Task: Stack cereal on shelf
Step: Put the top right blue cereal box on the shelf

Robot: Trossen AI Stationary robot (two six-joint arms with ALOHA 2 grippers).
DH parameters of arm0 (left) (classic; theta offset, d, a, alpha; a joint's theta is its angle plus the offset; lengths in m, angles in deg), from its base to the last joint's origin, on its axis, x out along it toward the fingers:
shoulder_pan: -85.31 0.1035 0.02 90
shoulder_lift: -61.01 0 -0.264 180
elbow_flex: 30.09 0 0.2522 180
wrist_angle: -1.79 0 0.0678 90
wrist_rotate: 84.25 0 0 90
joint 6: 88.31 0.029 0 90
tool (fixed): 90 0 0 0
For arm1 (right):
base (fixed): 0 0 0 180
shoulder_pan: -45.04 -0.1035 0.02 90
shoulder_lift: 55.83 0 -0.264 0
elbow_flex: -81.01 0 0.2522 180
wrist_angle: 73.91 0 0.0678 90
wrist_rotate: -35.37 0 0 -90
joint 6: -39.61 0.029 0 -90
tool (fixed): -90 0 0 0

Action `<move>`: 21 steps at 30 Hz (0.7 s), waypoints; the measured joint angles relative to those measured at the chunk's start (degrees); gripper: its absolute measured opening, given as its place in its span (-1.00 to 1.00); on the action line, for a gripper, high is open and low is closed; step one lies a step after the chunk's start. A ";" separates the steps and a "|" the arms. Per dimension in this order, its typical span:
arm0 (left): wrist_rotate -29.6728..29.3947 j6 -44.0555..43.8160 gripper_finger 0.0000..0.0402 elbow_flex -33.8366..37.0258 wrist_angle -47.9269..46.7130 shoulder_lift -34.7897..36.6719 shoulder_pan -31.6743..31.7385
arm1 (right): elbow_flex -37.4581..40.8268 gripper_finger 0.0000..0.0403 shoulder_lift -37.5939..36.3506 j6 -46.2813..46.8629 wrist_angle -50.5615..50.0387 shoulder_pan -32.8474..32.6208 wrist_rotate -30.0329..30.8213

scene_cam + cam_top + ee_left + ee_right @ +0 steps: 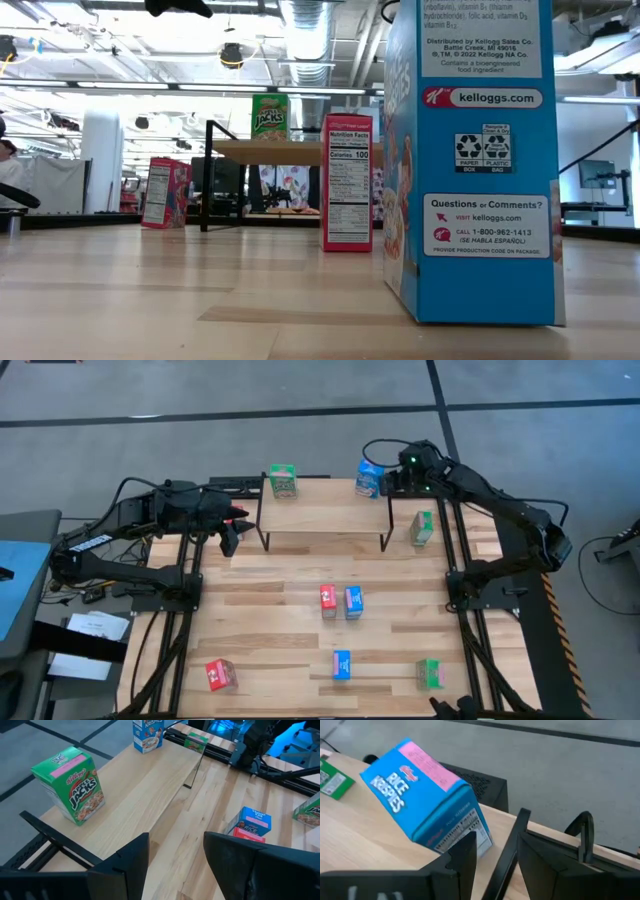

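The shelf (325, 510) stands at the table's far middle. A green cereal box (283, 481) stands on its far left corner and also shows in the left wrist view (72, 785). A blue cereal box (370, 478) stands on its far right corner. My right gripper (393, 482) is open just right of the blue box (425, 795), which shows in front of one finger (462, 852). My left gripper (230, 537) is open and empty at the shelf's left end; in its wrist view (175, 865) the shelf top lies ahead. My right gripper stands open beside the blue box's lower corner (480, 842), slanting down from the table's right. I cannot tell whether its finger touches the box. The box stands on the shelf top, clear of the gap between the fingers.
On the table lie a green box (422, 528) right of the shelf, a red box (328, 600) and a blue box (353, 602) side by side in the middle, and a red (220, 675), a blue (342, 665) and a green box (430, 675) along the near edge.
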 joint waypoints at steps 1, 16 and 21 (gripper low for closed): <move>0.00 0.00 -0.12 0.00 -0.01 0.00 -0.02 | 0.00 -0.19 0.02 0.00 0.34 0.00 0.02; 0.00 0.02 -0.12 0.00 -0.02 0.00 0.00 | 0.00 -0.19 0.02 0.55 5.41 0.02 0.31; 0.01 0.02 -0.12 0.00 -0.02 0.01 0.00 | 0.00 -0.19 0.88 -0.03 6.08 0.02 0.33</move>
